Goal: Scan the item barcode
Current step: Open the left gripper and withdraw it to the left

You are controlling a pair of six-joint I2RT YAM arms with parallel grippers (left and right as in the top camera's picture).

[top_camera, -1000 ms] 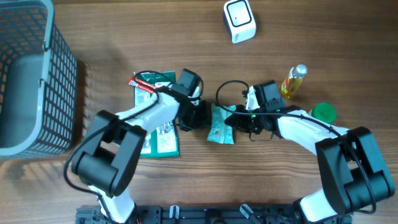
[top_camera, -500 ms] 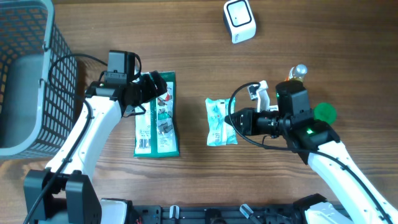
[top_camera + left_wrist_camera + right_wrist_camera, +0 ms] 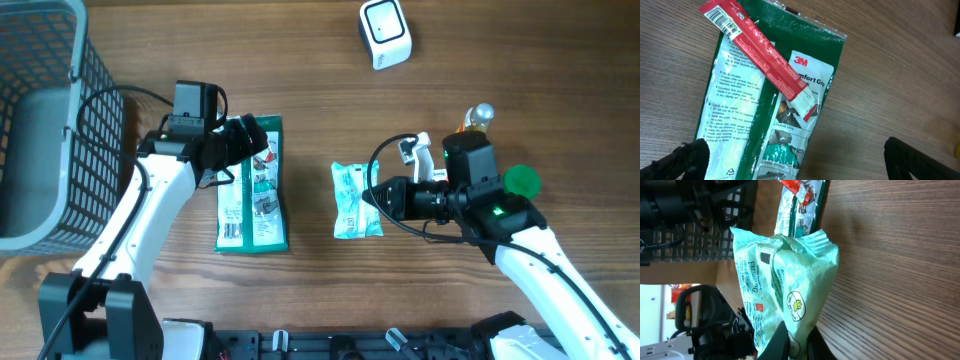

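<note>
A light green snack bag (image 3: 355, 198) is pinched at its right end by my right gripper (image 3: 380, 197), which is shut on it; in the right wrist view the bag (image 3: 785, 275) stands up from between the jaws (image 3: 799, 347). My left gripper (image 3: 243, 146) hangs open over the top end of a dark green 3M package (image 3: 252, 190) lying flat on the table. A red stick pack (image 3: 752, 40) with a barcode at its end lies across that package (image 3: 765, 115). Both left fingertips (image 3: 685, 160) stand wide apart with nothing held. The white scanner (image 3: 385, 33) sits at the far edge.
A grey mesh basket (image 3: 40, 130) fills the left side. An oil bottle (image 3: 472, 128) and a green round lid (image 3: 520, 181) sit just behind my right arm. The table top (image 3: 320, 90) is wood.
A second ago both grippers met at the light green bag. My left gripper has let go, opened and swung left over the green package; my right arm has risen with the bag.
</note>
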